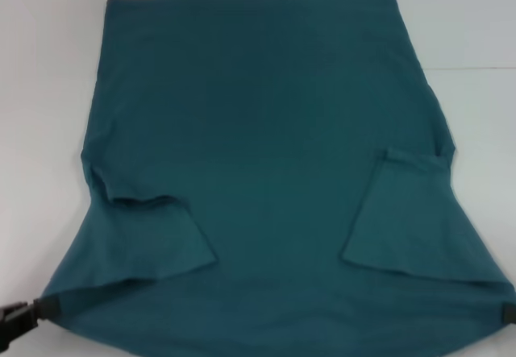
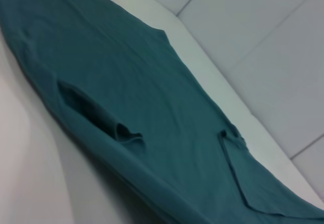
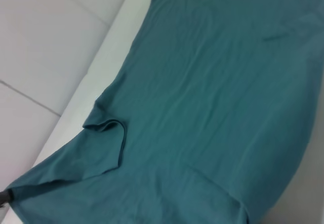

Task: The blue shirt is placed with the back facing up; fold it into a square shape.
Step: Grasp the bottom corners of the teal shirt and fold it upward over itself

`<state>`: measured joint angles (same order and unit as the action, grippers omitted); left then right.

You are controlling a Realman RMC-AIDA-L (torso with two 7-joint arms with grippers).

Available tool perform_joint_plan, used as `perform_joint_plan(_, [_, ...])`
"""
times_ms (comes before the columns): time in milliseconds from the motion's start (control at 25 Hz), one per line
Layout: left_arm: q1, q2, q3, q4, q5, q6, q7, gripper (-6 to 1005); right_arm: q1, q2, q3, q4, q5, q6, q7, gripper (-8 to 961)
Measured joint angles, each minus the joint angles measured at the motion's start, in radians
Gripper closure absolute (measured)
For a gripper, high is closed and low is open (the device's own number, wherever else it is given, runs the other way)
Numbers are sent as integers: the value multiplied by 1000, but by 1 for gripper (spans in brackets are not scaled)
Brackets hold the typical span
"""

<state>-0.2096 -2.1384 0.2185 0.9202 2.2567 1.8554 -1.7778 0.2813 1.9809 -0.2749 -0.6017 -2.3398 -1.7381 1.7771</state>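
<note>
The blue shirt [image 1: 266, 131] lies spread across the white table, with both short sleeves [image 1: 153, 236] [image 1: 411, 212] turned inward onto the body. Its near corners are pulled out to the sides. My left gripper [image 1: 36, 309] pinches the near left corner at the lower left of the head view. My right gripper [image 1: 509, 313] shows only as a dark tip at the near right corner, and its finger [image 3: 4, 196] grips the cloth there. The shirt [image 2: 152, 107] [image 3: 212, 92] fills much of both wrist views.
The white table [image 1: 48, 91] shows bare on both sides of the shirt and behind it. The table's edge [image 2: 212, 77] [image 3: 96, 77] runs close beside the shirt, with grey floor tiles [image 2: 263, 32] [image 3: 45, 32] beyond it.
</note>
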Motion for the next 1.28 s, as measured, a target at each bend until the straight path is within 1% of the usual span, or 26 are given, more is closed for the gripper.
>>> perform_joint_plan(160, [22, 0, -6, 7, 25, 68, -1, 983, -29, -8, 0, -6, -2, -43, -34, 895])
perform_joint_plan(400, [35, -1, -22, 8, 50, 162, -3, 982, -73, -25, 0, -6, -6, -110, -91, 890])
perform_joint_plan(600, [52, -12, -25, 1, 64, 179, -10, 981, -95, -33, 8, -7, -6, -135, -98, 886])
perform_joint_plan(760, [40, -12, -27, -10, 54, 179, -25, 980, -87, -39, 24, -7, -4, -138, -88, 883])
perform_joint_plan(840, [11, -5, -27, -30, 48, 176, -32, 980, -70, -41, 42, -7, -2, -136, -81, 881])
perform_joint_plan(960, [-57, 13, -23, -71, 45, 167, -44, 980, -26, -42, 72, -3, -1, -128, -76, 879])
perform_joint_plan(1000, [-57, 13, -23, -71, 45, 167, -44, 979, -11, -43, 83, 0, -1, -125, -75, 878])
perform_joint_plan(1040, [-115, 28, -22, -103, 45, 151, -52, 979, 9, -42, 95, 2, -1, -121, -75, 877])
perform_joint_plan(1120, [-194, 48, -24, -149, 45, 110, -64, 979, 50, -39, 133, 4, 0, -103, -70, 875])
perform_joint_plan(1160, [-214, 54, -25, -163, 45, 91, -69, 979, 72, -36, 157, 5, 0, -91, -66, 875])
perform_joint_plan(1200, [-248, 63, -26, -186, 44, 55, -75, 978, 93, -33, 180, 6, 3, -74, -62, 874])
perform_joint_plan(1280, [-298, 76, -26, -224, 40, -4, -82, 978, 131, -26, 206, 12, 18, -31, -60, 872])
